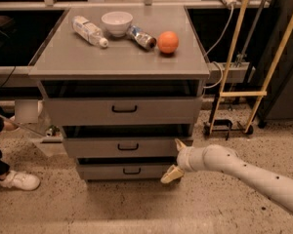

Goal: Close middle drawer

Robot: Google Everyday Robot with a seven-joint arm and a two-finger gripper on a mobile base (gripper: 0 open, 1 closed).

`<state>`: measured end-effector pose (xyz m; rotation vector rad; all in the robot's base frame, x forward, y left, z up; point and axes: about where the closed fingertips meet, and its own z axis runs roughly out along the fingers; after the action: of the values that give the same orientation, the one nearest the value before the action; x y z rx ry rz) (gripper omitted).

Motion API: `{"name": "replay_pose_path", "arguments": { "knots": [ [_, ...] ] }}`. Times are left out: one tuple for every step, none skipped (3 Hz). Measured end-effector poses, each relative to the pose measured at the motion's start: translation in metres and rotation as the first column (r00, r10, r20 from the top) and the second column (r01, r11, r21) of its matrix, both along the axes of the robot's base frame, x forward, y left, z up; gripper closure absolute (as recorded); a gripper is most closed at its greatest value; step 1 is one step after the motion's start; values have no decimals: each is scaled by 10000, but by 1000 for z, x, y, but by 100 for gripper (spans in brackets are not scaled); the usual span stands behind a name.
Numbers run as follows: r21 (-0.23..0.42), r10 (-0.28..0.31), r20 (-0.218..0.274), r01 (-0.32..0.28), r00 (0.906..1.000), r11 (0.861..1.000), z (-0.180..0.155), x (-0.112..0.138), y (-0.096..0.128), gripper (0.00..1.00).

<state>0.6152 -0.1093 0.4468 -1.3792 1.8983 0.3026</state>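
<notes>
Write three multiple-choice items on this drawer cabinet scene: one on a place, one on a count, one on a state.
1. Where is the gripper?
A. Over the cabinet top
B. On the floor at the far left
C. By the right end of the middle drawer front

2. How many drawer fronts does the cabinet show?
A. Two
B. Three
C. Five

3. What state is the middle drawer in?
A. Pulled out partway
B. Pushed in flush
C. Taken out and lying on the floor

Key:
1 C, since the fingers spread beside the right edge of that front.
2 B, since three grey fronts with black handles are stacked one under another.
3 A, since a dark gap shows above its front.
</notes>
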Motion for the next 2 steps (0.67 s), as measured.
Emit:
{"name": "replay_pose_path", "arguments": {
  "knots": [
    [-685,754,-629,-796,9952,9945,-12,-33,3,0],
    [-1053,1590,-1640,-1775,9736,9785,-42,-38,17,0]
  ]
}}
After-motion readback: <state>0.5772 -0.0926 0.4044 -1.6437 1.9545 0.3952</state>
